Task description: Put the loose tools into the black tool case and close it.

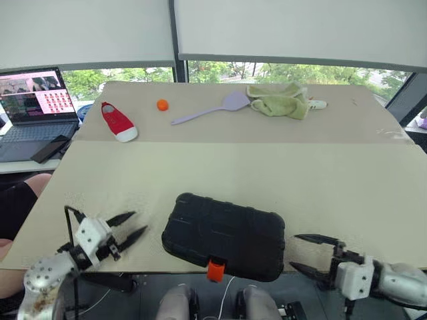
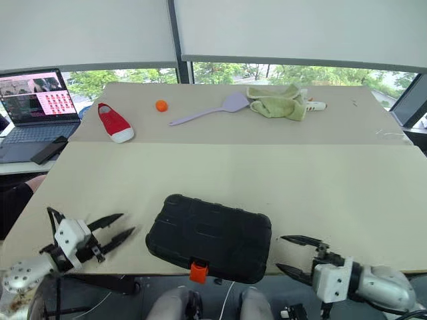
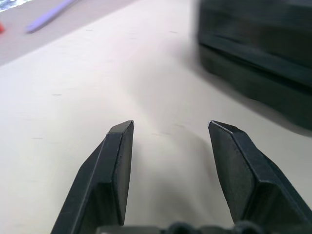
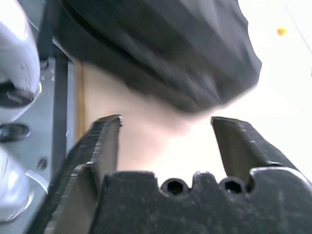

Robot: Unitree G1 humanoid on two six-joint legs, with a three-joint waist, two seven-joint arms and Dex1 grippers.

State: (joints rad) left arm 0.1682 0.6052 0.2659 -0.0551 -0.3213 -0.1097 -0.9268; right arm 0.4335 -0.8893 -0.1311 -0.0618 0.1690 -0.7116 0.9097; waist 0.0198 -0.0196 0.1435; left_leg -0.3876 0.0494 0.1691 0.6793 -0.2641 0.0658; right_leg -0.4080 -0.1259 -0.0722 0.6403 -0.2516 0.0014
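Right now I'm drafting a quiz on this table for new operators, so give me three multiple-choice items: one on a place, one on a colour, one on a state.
1. Where does the black tool case lie?
A. at the near edge of the table, between the two grippers
B. at the far edge, beside the green cloth
C. on the laptop

2. What colour is the shoe on the far half of the table?
A. blue
B. red with a white sole
C. yellow

3. How is the case?
A. lid standing upright
B. shut, lid down flat
C. lying in two separate halves

Answers:
1 A: it sits at the near edge with the left gripper and right gripper on either side, both open and apart from it.
2 B: red upper, white sole.
3 B: the lid lies flat, the orange latch at its near edge.
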